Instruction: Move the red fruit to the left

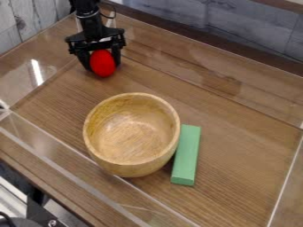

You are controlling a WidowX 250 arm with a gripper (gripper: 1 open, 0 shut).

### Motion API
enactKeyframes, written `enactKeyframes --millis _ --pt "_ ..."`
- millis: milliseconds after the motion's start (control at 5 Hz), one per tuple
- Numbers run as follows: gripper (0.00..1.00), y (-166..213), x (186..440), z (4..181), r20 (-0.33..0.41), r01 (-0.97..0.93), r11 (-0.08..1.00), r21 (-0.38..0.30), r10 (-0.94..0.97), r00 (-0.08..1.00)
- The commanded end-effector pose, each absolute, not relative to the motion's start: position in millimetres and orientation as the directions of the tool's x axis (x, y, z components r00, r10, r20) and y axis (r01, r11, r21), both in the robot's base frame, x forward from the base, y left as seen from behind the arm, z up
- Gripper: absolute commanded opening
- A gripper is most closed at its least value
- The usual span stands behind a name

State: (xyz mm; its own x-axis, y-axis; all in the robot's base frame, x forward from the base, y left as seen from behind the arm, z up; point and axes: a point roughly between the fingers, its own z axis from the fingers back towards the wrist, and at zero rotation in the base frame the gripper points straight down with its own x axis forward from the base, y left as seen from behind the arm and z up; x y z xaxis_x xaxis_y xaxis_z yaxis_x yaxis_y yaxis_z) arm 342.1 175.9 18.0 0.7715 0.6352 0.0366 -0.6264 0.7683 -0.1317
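The red fruit, small and rounded, lies on the wooden tabletop at the far left. My black gripper points straight down over it and is closed around it. One finger stands on each side of the fruit, and its upper part sits between them. The fingers press on it. Any leafy top is hidden by the gripper.
A large wooden bowl stands in the middle of the table. A flat green block lies right beside it on the right. Clear plastic walls ring the table, with a grey plank wall behind.
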Motion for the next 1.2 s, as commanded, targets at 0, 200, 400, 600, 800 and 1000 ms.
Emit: enactKeyframes --millis 0,200,400,600,800,1000 --pt "1.0 173.9 337.8 28.5 0.05 -0.635 0.762 -0.126 0.644 0.763" --pt "0.0 186.5 332.4 31.9 0.048 -0.656 0.745 -0.119 0.664 0.746" --pt "1.0 200.6 326.9 30.3 0.043 -0.678 0.728 -0.104 0.684 0.728" --pt "1.0 200.8 323.7 29.9 0.04 -0.713 0.695 -0.088 0.718 0.695" --pt "1.0 196.3 322.8 39.1 0.041 -0.739 0.668 -0.088 0.744 0.667" --pt "1.0 191.6 322.3 49.7 0.041 -0.762 0.641 -0.093 0.767 0.64"
